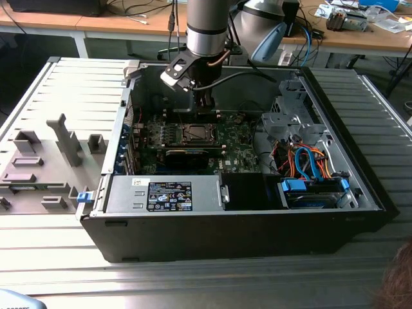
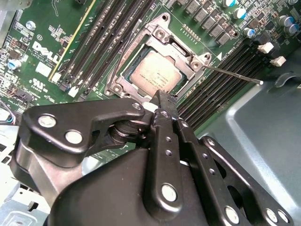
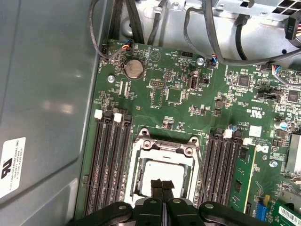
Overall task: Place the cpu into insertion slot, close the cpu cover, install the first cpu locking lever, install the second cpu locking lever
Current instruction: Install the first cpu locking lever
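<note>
Cpu [image 3: 156, 169] sits in insertion slot [image 3: 135, 157] beneath claw [image 3: 162, 184].

The exterior view holds 1 robot arm [image 1: 207, 26], 1 open computer case [image 1: 225, 233], 1 green motherboard [image 1: 241, 151] inside it and 1 grey power supply [image 1: 207, 193] carrying 1 black label [image 1: 169, 196]. The arm ends in 1 gripper [image 3: 162, 184] with 2 fingers [image 3: 156, 186]. On the board there is 1 insertion slot [image 3: 165, 139], with 1 cpu [image 3: 155, 168] and 1 cpu cover [image 3: 137, 165]. In the second wrist view, 2 thin locking levers jut out from the socket. The first wrist view shows 2 banks of memory slots [image 3: 110, 160], 1 on each side of the socket, 4 white latch tabs [image 3: 98, 113] at their ends, and 1 coin cell battery [image 3: 133, 68].
</note>
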`<state>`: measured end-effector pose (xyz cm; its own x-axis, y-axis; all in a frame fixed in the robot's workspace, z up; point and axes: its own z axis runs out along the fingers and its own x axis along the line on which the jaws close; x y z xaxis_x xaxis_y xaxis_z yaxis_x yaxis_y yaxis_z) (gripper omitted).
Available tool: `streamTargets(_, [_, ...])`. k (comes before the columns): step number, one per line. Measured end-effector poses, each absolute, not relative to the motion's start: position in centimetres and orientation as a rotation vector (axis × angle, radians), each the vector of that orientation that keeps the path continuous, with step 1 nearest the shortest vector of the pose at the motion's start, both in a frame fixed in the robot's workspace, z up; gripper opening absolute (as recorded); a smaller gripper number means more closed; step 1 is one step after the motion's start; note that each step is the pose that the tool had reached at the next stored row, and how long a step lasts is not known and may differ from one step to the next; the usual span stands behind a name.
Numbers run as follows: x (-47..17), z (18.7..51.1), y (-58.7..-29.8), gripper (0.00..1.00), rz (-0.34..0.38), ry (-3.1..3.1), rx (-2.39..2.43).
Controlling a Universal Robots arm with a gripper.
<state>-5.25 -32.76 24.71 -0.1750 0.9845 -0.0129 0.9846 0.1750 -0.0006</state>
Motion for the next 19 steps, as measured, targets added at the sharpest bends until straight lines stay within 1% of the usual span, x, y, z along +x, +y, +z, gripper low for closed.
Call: streamTargets(19, [-5.25,24.71,-32.76,0.11,-0.013,2.442,1.96])
